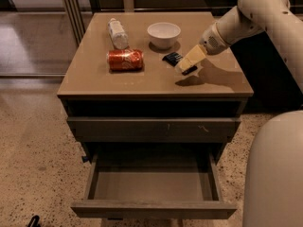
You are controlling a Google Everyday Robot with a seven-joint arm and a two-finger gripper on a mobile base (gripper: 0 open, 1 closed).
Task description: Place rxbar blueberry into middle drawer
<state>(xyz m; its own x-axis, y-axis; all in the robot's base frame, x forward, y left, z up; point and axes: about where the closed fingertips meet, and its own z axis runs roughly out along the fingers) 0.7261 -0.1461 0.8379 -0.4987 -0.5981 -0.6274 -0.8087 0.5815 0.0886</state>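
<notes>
The snack bar [171, 57] lies flat on the tabletop [118, 82], upper middle, partly under the claw [188, 65]; spread or pinching, I cannot tell. It looks light, thin, slippery: grab its long edges.

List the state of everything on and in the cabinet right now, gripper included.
Gripper: down over the bar's near end, hiding part of it.
Bar: flat on the cabinet top, not lifted.
Can: lying on its side.
Bottle: lying on its side.
Bowl: upright.
Middle drawer: pulled open, bar not in it.
Scratched drawer: closed.
</notes>
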